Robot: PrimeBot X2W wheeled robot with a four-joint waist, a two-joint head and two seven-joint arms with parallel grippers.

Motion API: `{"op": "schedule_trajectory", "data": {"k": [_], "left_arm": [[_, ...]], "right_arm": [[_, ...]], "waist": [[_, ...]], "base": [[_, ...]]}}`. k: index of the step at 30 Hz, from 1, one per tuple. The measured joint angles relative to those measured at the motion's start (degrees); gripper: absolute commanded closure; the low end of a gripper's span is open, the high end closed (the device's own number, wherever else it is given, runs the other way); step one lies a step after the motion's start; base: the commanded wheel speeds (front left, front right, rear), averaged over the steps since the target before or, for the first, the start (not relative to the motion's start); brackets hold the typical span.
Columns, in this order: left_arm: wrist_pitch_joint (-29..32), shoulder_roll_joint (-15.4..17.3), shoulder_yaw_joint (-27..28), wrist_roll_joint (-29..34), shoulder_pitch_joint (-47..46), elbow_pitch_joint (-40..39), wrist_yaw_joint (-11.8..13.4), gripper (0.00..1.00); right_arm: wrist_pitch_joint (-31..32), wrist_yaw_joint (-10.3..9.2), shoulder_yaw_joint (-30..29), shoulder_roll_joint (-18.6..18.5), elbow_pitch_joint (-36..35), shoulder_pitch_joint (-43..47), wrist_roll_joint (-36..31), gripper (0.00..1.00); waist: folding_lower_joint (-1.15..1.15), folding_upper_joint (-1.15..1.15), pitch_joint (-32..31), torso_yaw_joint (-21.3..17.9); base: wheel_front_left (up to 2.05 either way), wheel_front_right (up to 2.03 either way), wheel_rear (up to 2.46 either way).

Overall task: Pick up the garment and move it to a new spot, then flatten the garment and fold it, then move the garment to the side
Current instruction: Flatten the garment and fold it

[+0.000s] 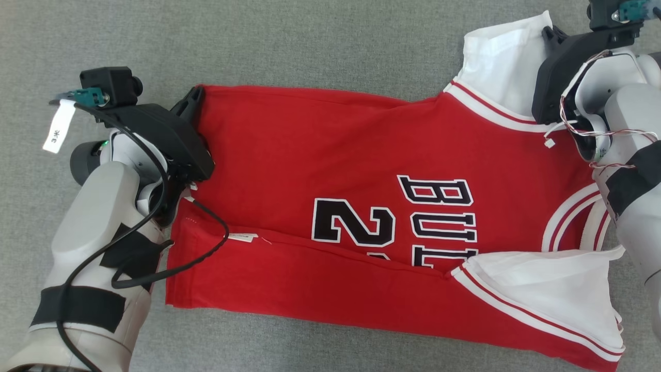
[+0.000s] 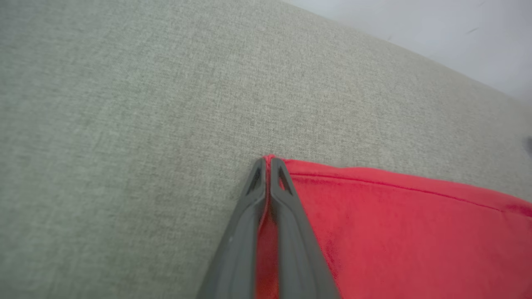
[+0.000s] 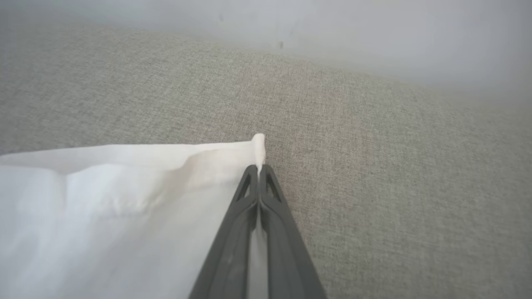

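The garment (image 1: 330, 155) is a red basketball jersey with white sleeves and black lettering, spread sideways on the grey fabric surface, its near long edge folded over the front. My left gripper (image 1: 195, 96) sits at the far hem corner on the left. In the left wrist view the left gripper (image 2: 268, 162) is shut on that red corner (image 2: 374, 216). My right gripper (image 1: 548, 32) is at the far white sleeve (image 1: 498, 62). The right wrist view shows the right gripper (image 3: 259, 169) shut on the white sleeve edge (image 3: 124, 199).
Grey woven cloth (image 1: 320, 41) covers the surface all around the garment. A pale wall or edge (image 3: 374, 37) lies beyond it in the wrist views. A black cable (image 1: 170, 268) loops off my left forearm over the jersey's hem.
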Motion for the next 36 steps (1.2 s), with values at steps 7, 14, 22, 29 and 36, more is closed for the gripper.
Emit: {"op": "schedule_trajectory", "data": {"k": [7,14,22,29,36], "left_arm": [[-2.91,0.37,-0.23,-0.24,-0.66,1.41,-0.01,1.0],[-6.02,2.0,-1.58,-1.22,-0.87,1.33,-0.01,1.0],[-6.95,2.11,-5.12,-3.81,0.81,-0.51,-0.01,1.0],[-8.05,4.91,-7.23,-6.55,3.2,-3.81,-0.01,1.0],[-8.96,7.22,-9.17,-9.45,6.97,-6.46,-0.01,1.0]], "right_arm": [[-4.28,0.96,-1.29,0.11,1.89,-0.52,0.46,1.0],[-9.24,2.69,-3.48,-0.1,4.23,-1.75,2.7,1.0],[-13.05,5.99,-4.69,0.37,4.95,0.49,5.75,1.0],[-16.9,7.06,-5.03,0.51,2.68,4.0,8.62,1.0],[-19.28,7.06,-1.16,-1.41,-5.19,12.29,13.84,1.0]], "waist": [[0.0,0.0,-1.32,0.46],[0.0,0.0,-3.41,0.28],[0.0,-0.01,-5.56,-0.28],[0.0,-0.01,-7.45,-1.21],[-0.01,-0.01,-10.06,-2.32]], "base": [[0.0,0.0,0.0],[0.0,0.0,0.0],[0.0,0.0,0.0],[0.0,0.0,0.0],[0.0,0.0,0.0]]}}
